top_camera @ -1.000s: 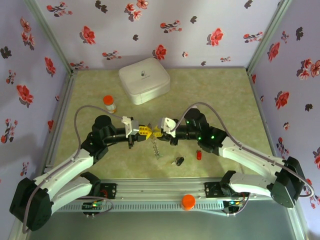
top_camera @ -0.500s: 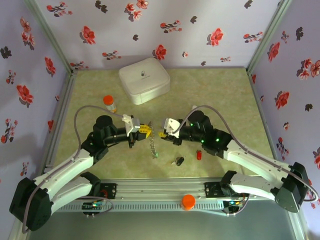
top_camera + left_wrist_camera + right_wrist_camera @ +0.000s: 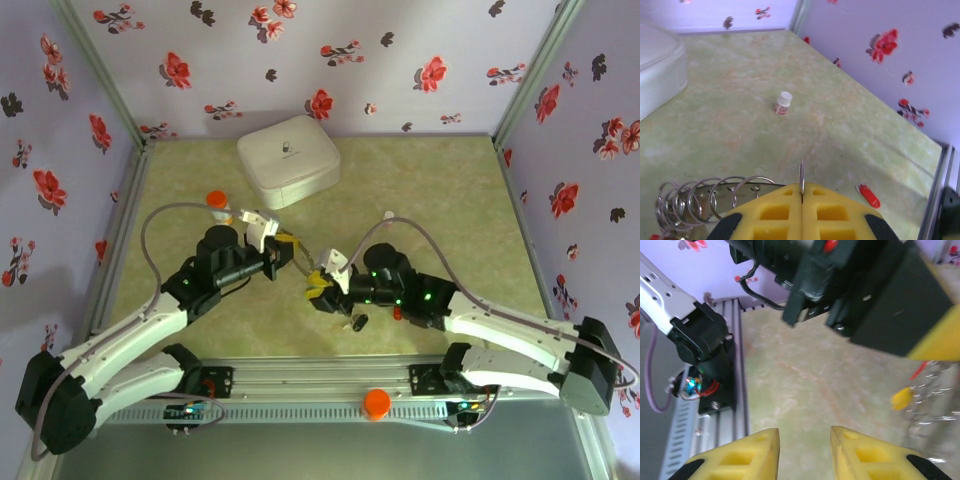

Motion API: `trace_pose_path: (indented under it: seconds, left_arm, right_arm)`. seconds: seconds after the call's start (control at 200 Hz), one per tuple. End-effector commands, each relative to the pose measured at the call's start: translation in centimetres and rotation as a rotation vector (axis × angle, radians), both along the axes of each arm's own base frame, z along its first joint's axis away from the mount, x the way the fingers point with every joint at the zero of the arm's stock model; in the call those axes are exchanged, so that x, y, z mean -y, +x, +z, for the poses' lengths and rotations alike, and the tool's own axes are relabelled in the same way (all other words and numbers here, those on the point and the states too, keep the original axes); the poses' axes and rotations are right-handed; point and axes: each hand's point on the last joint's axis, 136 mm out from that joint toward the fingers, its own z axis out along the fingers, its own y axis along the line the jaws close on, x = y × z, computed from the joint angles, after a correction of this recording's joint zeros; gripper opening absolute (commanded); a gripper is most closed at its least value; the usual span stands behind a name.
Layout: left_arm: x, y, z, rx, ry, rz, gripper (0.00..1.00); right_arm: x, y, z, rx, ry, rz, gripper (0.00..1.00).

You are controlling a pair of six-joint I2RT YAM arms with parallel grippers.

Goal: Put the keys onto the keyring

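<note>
Green marbled table [image 3: 440, 190], walled in by flowered paper. Left arm [image 3: 130, 340] and right arm [image 3: 500, 325] both reach in toward the middle, wrists near each other

White case [image 3: 288, 160] lies flat at the far side of the table, well apart from both grippers; its corner shows in the left wrist view [image 3: 655, 70]

Keyring [image 3: 710, 200]: a run of thin metal loops, held up off the table. In the left wrist view the loops fan out to the left of the fingers, and one strand of wire stands up in the seam between them. In the right wrist view the loops hang at the right edge [image 3: 935, 405], blurred

Left gripper [image 3: 801, 189]: yellow fingers pressed together, pinching the keyring wire. From above it sits left of centre [image 3: 285, 250]

Right gripper [image 3: 805, 440] [image 3: 318, 287]: fingers apart, bare table in the gap, nothing held. From above it sits low, just right of the left gripper

Pill bottle [image 3: 218, 206], orange cap, upright, behind the left arm

Small white-capped vial [image 3: 784, 102], upright on open table

Keys:
- yellow-headed key [image 3: 901, 397] beside the hanging loops; cannot tell if it is threaded on
- red key [image 3: 397, 313] flat on the table by the right arm, also seen at [image 3: 869, 196]
- black key [image 3: 358, 322] flat on the table, just left of the red key
</note>
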Motion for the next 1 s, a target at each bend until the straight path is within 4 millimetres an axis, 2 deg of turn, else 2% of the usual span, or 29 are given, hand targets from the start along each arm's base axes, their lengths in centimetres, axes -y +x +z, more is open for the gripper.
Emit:
trace_pose_path:
  seconds: [0.0,0.095,0.19,0.295,0.42,0.53,0.72,0.995]
  left_arm:
    - [-0.5,1.9,2.1,-0.092,-0.109,0.183,0.00]
    - [-1.1,2.8,2.4,-0.163,-0.158,0.288,0.00]
    - [-1.6,3.1,2.6,-0.223,-0.229,0.370,0.00]
    - [-1.9,3.4,2.6,-0.297,-0.315,0.449,0.00]
    - [-2.4,3.4,1.8,-0.432,-0.351,0.557,0.00]
    - [-2.2,3.0,1.8,-0.506,-0.361,0.608,0.00]
    - [-2.6,2.6,1.7,-0.579,-0.412,0.674,0.00]
    - [-2.1,2.2,1.3,-0.642,-0.434,0.690,0.00]
  right_arm:
    - [-1.7,0.8,-0.4,-0.106,0.111,-0.111,0.32]
    - [-2.3,2.4,-0.4,-0.098,0.182,-0.201,0.32]
    - [-2.3,4.4,-1.3,-0.069,0.195,-0.300,0.31]
    - [-2.2,6.4,-1.3,-0.059,0.220,-0.381,0.32]
    - [-2.3,7.6,-0.9,-0.097,0.278,-0.408,0.36]
    - [-2.3,8.6,-0.7,-0.131,0.329,-0.432,0.37]
    - [-2.0,10.0,0.2,-0.209,0.453,-0.466,0.37]
    - [-0.6,12.2,0.8,-0.315,0.606,-0.545,0.45]
